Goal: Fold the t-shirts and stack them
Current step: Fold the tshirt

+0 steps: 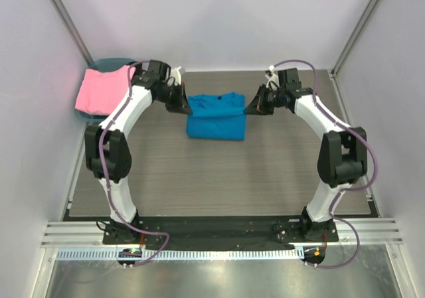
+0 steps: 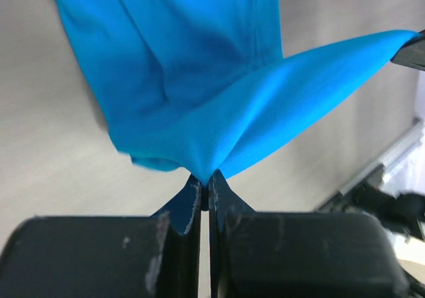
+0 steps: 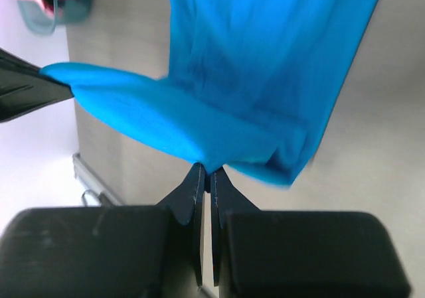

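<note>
Pinching the blue shirt tight in the left gripper and the right gripper, pulling its edge flat, and bringing both ends over together quickly.

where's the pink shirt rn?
Top view, far left corner: the pink shirt lies over the basket, just left of the left arm, away from the blue shirt mid-table.

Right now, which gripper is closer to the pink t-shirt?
Left. The left gripper pinches the edge of the blue t-shirt nearest the pink t-shirt; the right gripper pinches the opposite edge, farther away.
</note>
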Motion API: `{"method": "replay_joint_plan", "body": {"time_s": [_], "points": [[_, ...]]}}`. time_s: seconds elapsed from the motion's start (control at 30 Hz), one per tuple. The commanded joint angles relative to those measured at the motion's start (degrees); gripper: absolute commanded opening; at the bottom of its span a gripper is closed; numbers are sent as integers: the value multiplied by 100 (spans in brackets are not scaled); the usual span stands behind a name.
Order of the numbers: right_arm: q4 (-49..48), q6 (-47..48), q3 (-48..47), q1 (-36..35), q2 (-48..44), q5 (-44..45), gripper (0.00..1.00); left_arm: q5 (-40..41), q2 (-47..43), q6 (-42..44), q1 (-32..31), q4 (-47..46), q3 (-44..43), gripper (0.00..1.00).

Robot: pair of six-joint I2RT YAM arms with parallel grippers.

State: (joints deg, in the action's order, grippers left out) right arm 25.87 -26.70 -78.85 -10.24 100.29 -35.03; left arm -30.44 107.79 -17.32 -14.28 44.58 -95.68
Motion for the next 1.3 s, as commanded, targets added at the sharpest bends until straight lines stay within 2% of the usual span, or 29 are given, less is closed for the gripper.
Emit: {"method": "replay_joint_plan", "body": {"time_s": [0.0,0.27,0.37,0.4,0.43,0.47,0.53,0.67,0.77,0.9,1.0,1.03,1.1,1.2,1.27], "points": [[-293,402,-980,92,595,338,1,240,496,343,75,147,-854,0],[-354,665,-2616,189,2107,654,1,582,1928,528,127,7,-2584,0],[-398,692,-3249,189,2670,839,1,705,2254,581,128,-107,-2973,0],[-442,657,-3468,180,2871,918,4,749,2473,598,128,-212,-3174,3],[-494,648,-3549,180,2995,988,10,793,2545,607,128,-256,-3272,9],[-556,640,-3628,180,3075,1059,21,872,2606,607,128,-335,-3325,29],[-696,692,-3830,189,3233,1190,44,1179,2739,598,128,-511,-3491,34],[-645,894,-3910,198,2963,1376,56,1733,2520,449,119,-608,-3309,52],[-425,930,-3411,286,2603,1069,62,1945,2125,379,119,-599,-2906,56],[-249,737,-2437,330,2434,508,65,1437,1641,405,119,-416,-2255,56],[-266,421,-2101,338,2574,164,66,366,1430,651,127,-73,-1877,52],[-266,376,-2065,338,2635,6,66,67,1368,686,128,-55,-1762,48],[-319,219,-2021,338,2750,-48,67,-678,1280,643,128,-98,-1394,48],[-398,86,-2055,338,2961,-110,67,-1340,1367,432,128,-221,-1077,47],[-442,51,-2099,338,3128,-127,68,-1447,1464,388,101,-265,-1014,47]]}}
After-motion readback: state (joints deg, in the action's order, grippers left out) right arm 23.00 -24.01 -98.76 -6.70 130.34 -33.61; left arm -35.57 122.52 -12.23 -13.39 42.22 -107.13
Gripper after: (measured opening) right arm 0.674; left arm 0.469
